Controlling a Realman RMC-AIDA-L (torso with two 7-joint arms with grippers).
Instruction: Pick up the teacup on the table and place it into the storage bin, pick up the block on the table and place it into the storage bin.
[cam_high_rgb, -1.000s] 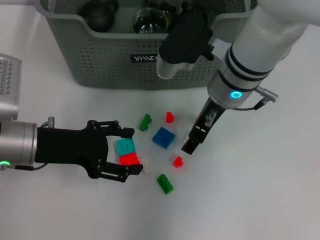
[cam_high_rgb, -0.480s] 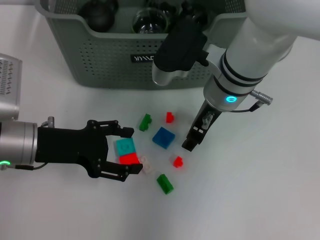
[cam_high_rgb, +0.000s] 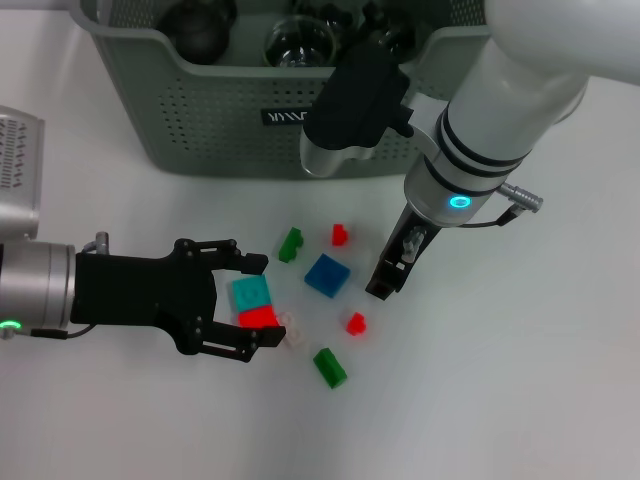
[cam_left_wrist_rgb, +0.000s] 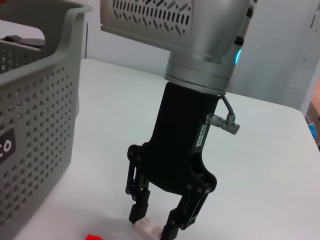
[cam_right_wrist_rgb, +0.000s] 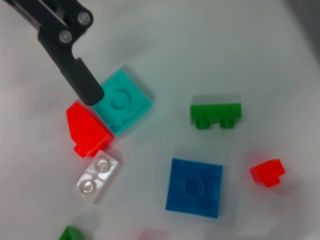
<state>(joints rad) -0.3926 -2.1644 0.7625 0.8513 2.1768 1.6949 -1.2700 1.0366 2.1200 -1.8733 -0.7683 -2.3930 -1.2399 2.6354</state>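
Loose blocks lie on the white table in front of the storage bin (cam_high_rgb: 200, 110). My left gripper (cam_high_rgb: 262, 302) is open, its fingers straddling a teal block (cam_high_rgb: 251, 292) and a red block (cam_high_rgb: 258, 318) without closing on them. A clear block (cam_high_rgb: 292, 330) lies just beyond its tips. My right gripper (cam_high_rgb: 381, 288) points down beside the blue block (cam_high_rgb: 327, 275) and above a small red block (cam_high_rgb: 356, 323). In the left wrist view, the right gripper (cam_left_wrist_rgb: 156, 225) is partly open and holds nothing. No teacup shows on the table.
Two green blocks (cam_high_rgb: 290, 243) (cam_high_rgb: 329, 367) and another small red block (cam_high_rgb: 339, 235) are scattered around. The bin holds a dark round object (cam_high_rgb: 195, 25) and a glass carafe (cam_high_rgb: 295, 40). A left finger (cam_right_wrist_rgb: 75, 70) hovers above the teal block (cam_right_wrist_rgb: 122, 101) in the right wrist view.
My right arm has lowered slightly, its gripper closing partway. The left gripper and the blocks have not moved.
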